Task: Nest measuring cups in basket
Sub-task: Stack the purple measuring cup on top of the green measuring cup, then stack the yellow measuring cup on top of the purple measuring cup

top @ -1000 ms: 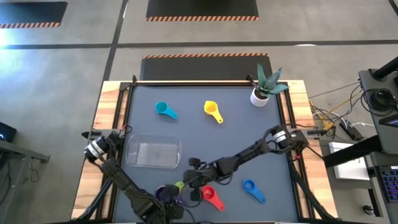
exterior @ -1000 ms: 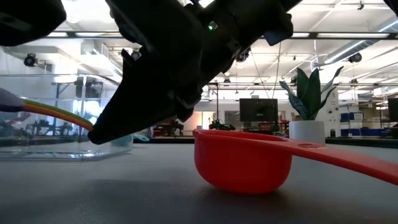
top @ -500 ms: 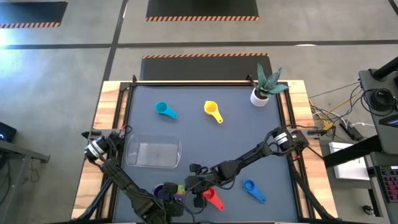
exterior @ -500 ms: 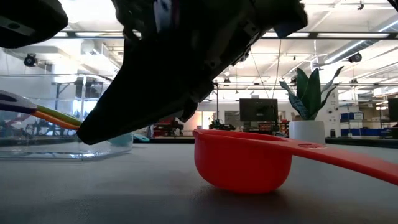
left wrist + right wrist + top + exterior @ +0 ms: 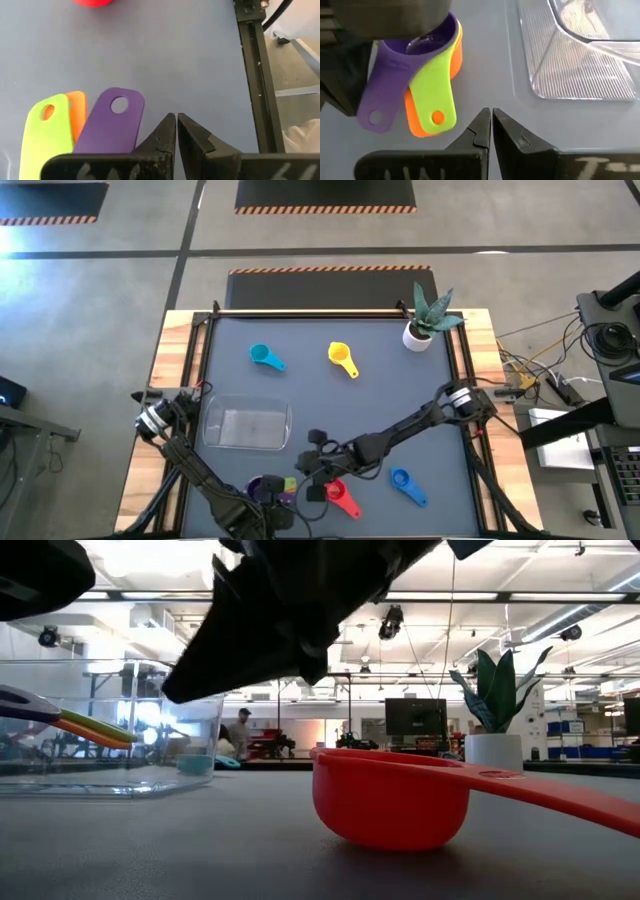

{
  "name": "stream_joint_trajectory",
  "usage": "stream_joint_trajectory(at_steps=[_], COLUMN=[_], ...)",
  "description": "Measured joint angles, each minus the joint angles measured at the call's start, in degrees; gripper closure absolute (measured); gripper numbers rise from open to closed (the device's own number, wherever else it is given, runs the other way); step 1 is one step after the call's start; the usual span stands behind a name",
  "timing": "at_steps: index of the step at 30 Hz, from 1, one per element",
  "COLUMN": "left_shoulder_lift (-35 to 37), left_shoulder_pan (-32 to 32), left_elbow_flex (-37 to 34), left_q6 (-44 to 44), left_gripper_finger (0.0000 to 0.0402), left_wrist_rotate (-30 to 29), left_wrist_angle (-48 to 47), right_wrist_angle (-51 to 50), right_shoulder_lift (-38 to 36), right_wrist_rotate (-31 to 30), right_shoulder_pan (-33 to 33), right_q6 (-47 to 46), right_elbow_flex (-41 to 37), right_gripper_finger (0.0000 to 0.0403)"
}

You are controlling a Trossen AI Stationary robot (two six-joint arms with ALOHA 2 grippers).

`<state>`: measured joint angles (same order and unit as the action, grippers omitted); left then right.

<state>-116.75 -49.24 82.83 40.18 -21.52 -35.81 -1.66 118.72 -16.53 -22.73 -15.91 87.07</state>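
Overhead camera straight down; table-level camera close behind red cup point(image 5: 390, 805); both wrist cameras on the nested cups point(image 5: 425, 85).

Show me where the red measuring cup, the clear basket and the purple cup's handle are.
red measuring cup point(image 5: 392, 802), low view, front of its bowl.
basket point(image 5: 246, 426), high view, its bare floor.
purple cup's handle point(image 5: 110, 127), left wrist view, flat middle below the hole.

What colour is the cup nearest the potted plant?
Yellow, clearest in the high view.
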Motion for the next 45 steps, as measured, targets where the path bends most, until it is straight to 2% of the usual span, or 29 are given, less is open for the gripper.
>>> stream_joint_trajectory(at_steps=[10, 30, 41, 45], left_shoulder_lift=[0.00, 0.02, 2.09, 4.38], left_shoulder_pan=[0.31, 0.88, -1.95, -5.22], left_elbow_flex=[0.00, 0.00, 1.16, 2.97], left_q6=[0.11, 3.19, -0.20, -4.03], left_gripper_finger=[0.0402, 0.0401, 0.0402, 0.0402], left_wrist_rotate=[-0.43, -5.05, -4.16, -7.79], left_wrist_angle=[-0.66, -6.05, -4.92, -3.01], right_wrist_angle=[5.56, 4.55, -3.88, -4.16], right_shoulder_lift=[3.46, 5.04, 1.87, 0.25], right_wrist_rotate=[0.87, 8.17, 1.22, 0.02], right_shoulder_pan=[0.13, -0.91, -0.91, -0.91], right_q6=[-0.61, -1.02, -0.80, 0.78], right_elbow_flex=[0.06, 3.58, 3.63, 3.63], right_gripper_finger=[0.0394, 0.0394, 0.0394, 0.0394])
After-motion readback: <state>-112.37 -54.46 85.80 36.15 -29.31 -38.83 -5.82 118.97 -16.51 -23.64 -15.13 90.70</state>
